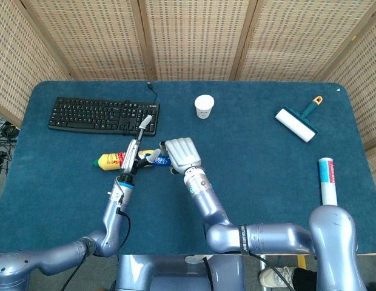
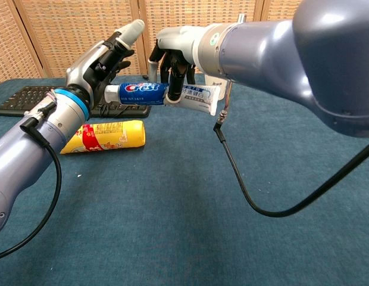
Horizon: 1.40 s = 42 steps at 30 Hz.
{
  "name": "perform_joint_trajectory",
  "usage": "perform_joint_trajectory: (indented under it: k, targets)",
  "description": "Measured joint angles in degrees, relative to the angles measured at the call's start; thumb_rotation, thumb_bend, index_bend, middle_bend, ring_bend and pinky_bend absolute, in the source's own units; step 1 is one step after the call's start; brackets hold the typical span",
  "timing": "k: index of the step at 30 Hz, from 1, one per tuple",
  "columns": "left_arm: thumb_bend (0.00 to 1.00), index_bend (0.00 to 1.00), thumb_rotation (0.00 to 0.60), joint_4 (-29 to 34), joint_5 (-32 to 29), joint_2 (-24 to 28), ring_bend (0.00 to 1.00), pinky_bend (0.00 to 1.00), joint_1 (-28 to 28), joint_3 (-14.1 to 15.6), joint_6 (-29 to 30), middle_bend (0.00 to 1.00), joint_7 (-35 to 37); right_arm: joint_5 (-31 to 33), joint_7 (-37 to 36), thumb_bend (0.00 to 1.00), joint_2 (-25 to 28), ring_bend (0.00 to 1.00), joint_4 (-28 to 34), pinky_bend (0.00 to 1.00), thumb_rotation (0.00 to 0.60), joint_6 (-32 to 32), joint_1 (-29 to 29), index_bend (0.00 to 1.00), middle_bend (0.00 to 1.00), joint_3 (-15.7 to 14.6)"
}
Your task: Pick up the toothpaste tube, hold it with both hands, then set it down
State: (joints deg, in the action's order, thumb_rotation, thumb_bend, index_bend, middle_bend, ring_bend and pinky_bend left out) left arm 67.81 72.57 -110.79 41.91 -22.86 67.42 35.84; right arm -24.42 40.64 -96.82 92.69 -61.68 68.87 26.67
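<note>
The toothpaste tube point(image 2: 143, 93), blue and white with a white cap, hangs level above the table, and my right hand point(image 2: 177, 58) grips it from above around its middle. In the head view the tube point(image 1: 158, 160) pokes out to the left of the right hand point(image 1: 181, 153). My left hand point(image 2: 103, 59) is raised with its fingers spread apart, its palm right beside the tube's cap end. Whether the palm touches the cap is unclear. In the head view the left hand point(image 1: 137, 140) stands just left of the tube.
A yellow bottle point(image 2: 104, 136) lies on the blue cloth under the left hand. A black keyboard point(image 1: 103, 114) sits at the back left. A white cup point(image 1: 204, 106), a lint roller point(image 1: 297, 121) and a white cylinder point(image 1: 327, 179) lie further right.
</note>
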Motion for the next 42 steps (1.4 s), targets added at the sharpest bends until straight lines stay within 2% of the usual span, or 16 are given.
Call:
perform_joint_trajectory:
  k: [10, 22, 36, 42]
  targets:
    - [0.00, 0.00, 0.185, 1.0, 0.2, -0.7, 0.00, 0.00, -1.5, -1.4, 1.2, 0.00, 9.1, 0.2, -3.5, 0.65, 2.0, 0.64, 1.5, 0.66, 0.600, 0.9, -0.3, 0.72, 0.72, 0.5]
    - [0.00, 0.00, 0.185, 1.3, 0.0, -0.7, 0.00, 0.00, -2.0, -1.1, 0.0, 0.00, 10.9, 0.4, -5.8, 0.65, 4.0, 0.64, 3.5, 0.66, 0.600, 1.1, 0.0, 0.72, 0.72, 0.6]
    - [0.00, 0.00, 0.185, 4.9, -4.3, -0.3, 0.00, 0.00, -0.8, -3.8, -5.5, 0.00, 12.7, 0.3, -7.8, 0.65, 3.7, 0.65, 3.8, 0.66, 0.600, 1.1, 1.5, 0.72, 0.72, 0.6]
    - [0.00, 0.00, 0.185, 5.7, -4.7, -0.7, 0.00, 0.00, -0.4, -4.3, -5.8, 0.00, 11.8, 0.5, -8.1, 0.65, 3.5, 0.65, 3.4, 0.66, 0.600, 1.0, 1.9, 0.72, 0.72, 0.0]
